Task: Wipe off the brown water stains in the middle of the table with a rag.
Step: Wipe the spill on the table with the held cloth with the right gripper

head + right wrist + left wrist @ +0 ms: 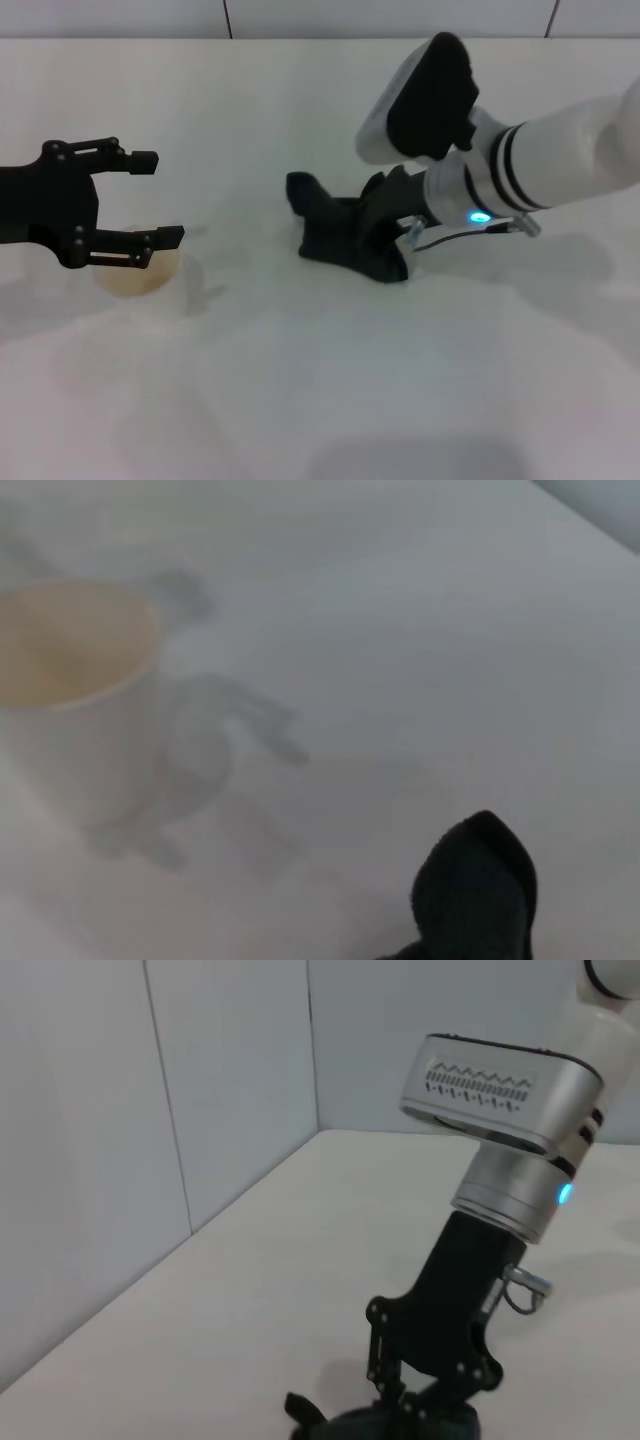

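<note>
The dark green-black rag [335,232] lies bunched on the white table [300,380] near the middle. My right gripper [388,228] comes down from the right and is shut on the rag's right side, pressing it on the tabletop. The left wrist view shows this gripper [425,1392] with the rag [400,1426] under it. A corner of the rag [478,888] shows in the right wrist view. No brown water stains show in any view. My left gripper [158,198] hovers open at the left, apart from the rag.
A white cup [140,272] with a tan inside stands at the left, just under the left gripper's lower finger; it also shows in the right wrist view [70,680]. A tiled wall [150,1110] borders the table's far side.
</note>
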Tool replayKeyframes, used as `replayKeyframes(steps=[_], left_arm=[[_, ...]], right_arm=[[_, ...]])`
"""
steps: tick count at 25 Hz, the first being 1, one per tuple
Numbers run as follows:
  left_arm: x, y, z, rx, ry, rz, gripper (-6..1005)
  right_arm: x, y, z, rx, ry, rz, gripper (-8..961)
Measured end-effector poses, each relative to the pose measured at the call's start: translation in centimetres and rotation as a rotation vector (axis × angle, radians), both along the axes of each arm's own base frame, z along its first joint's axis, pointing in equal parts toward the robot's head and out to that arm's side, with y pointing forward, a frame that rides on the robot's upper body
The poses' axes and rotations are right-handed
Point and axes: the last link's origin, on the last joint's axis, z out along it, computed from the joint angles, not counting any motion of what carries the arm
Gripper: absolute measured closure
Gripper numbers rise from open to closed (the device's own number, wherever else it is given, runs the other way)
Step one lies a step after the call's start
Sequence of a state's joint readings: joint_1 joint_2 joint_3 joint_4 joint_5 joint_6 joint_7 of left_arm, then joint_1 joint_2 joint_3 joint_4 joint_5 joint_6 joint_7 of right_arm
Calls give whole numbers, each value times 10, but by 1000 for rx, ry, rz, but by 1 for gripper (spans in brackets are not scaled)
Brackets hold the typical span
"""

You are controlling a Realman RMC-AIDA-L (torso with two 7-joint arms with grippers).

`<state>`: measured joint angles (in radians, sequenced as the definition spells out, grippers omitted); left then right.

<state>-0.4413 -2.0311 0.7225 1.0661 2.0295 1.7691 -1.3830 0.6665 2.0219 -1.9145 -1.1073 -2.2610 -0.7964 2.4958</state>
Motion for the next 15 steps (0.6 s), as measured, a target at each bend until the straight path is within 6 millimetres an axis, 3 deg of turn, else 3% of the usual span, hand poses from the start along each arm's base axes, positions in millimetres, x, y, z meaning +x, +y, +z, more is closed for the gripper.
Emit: replayKeyframes(steps=[15], left_arm=[[-1, -1, 0, 1, -1, 9, 119]], right_arm=[[41, 17, 28, 118, -40, -94, 876]])
